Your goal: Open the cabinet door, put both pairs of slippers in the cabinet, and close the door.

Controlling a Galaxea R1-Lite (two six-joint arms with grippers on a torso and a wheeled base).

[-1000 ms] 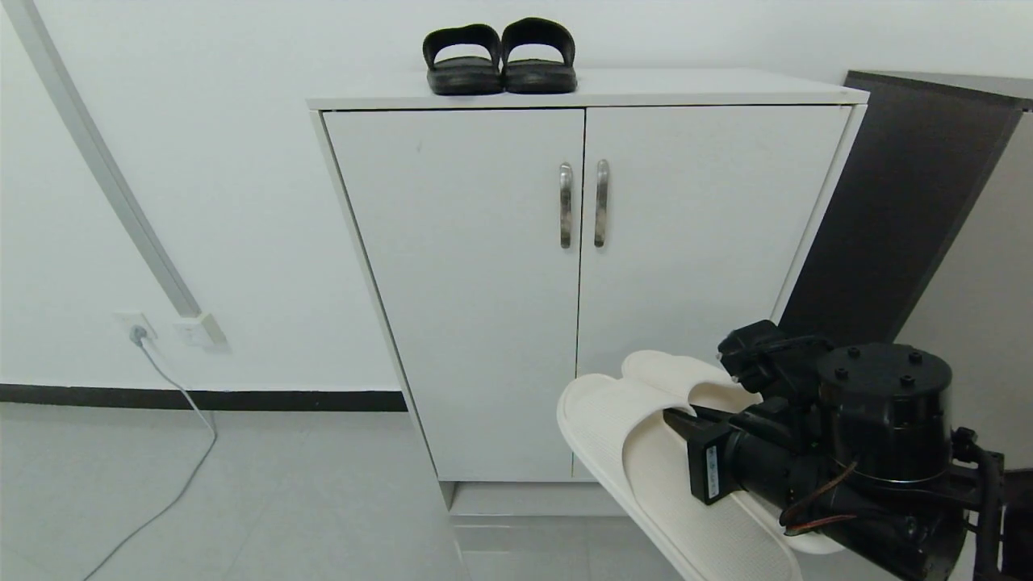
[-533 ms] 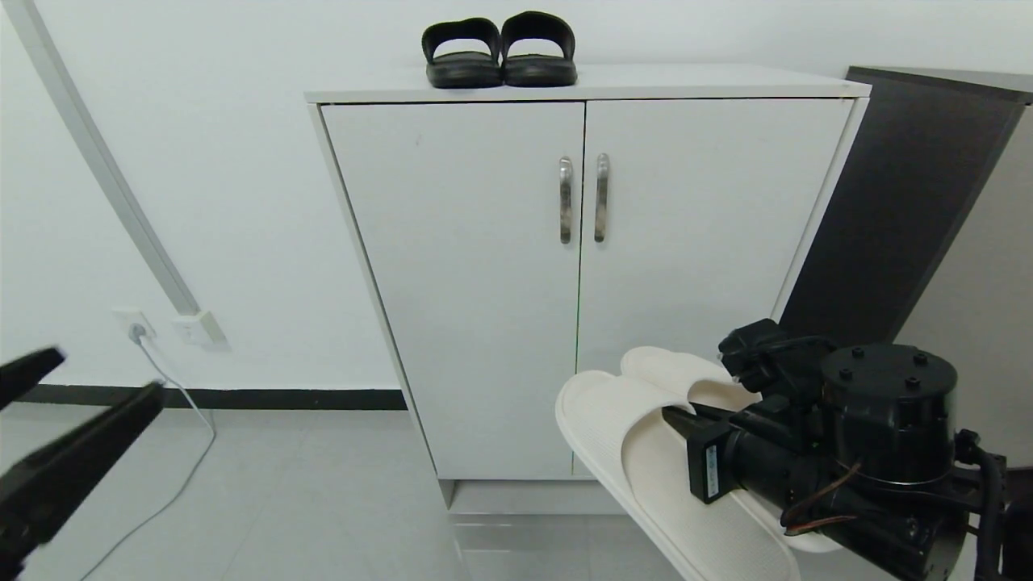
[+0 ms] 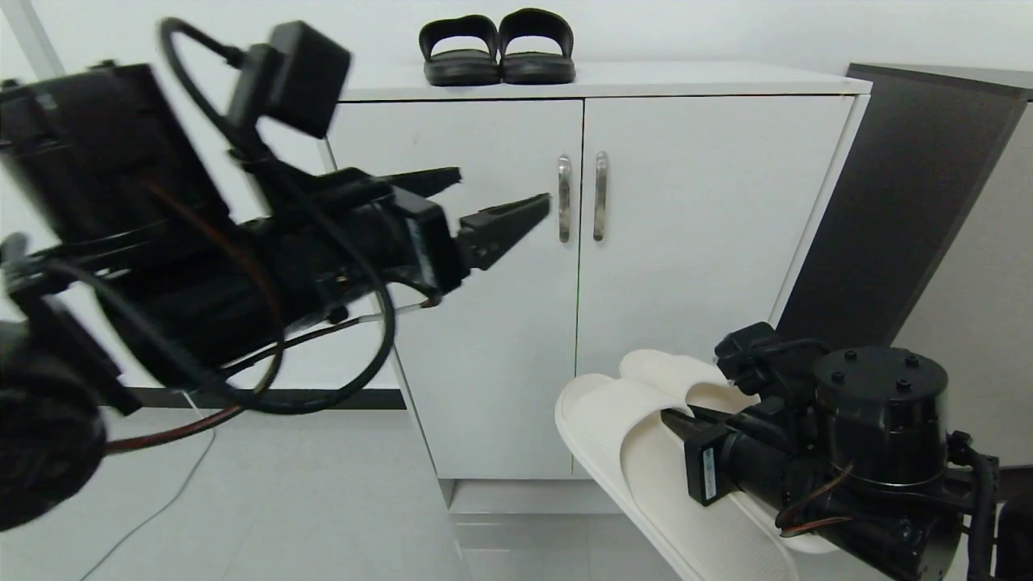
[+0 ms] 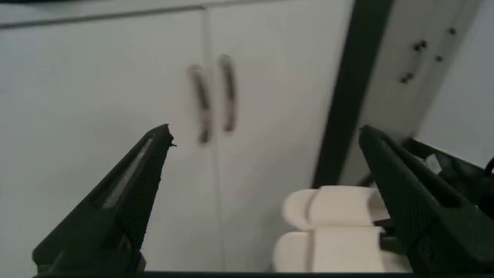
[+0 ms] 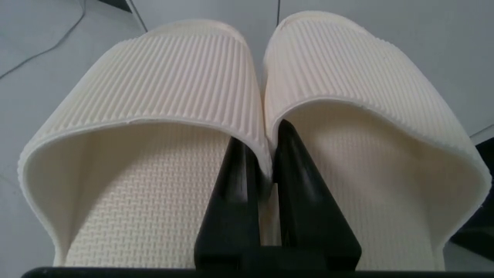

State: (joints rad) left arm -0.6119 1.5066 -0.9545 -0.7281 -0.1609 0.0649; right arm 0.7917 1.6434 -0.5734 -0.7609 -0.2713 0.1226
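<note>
Slippers (image 5: 154,93) in right fingers (image 5: 235,205), doors (image 3: 686,242) seemingly shut

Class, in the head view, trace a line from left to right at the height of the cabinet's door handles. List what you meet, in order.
left gripper → left door handle → right door handle → dark panel beside the cabinet

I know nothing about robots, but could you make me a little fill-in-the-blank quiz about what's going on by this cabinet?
The black slippers sit on ____ of the cabinet.
Both cabinet doors are ____.
The right tool grips ____ white slippers at once.
The left tool, its jaws ____, hangs near the left door's handle.
Missing words: top; closed; two; open.
</note>
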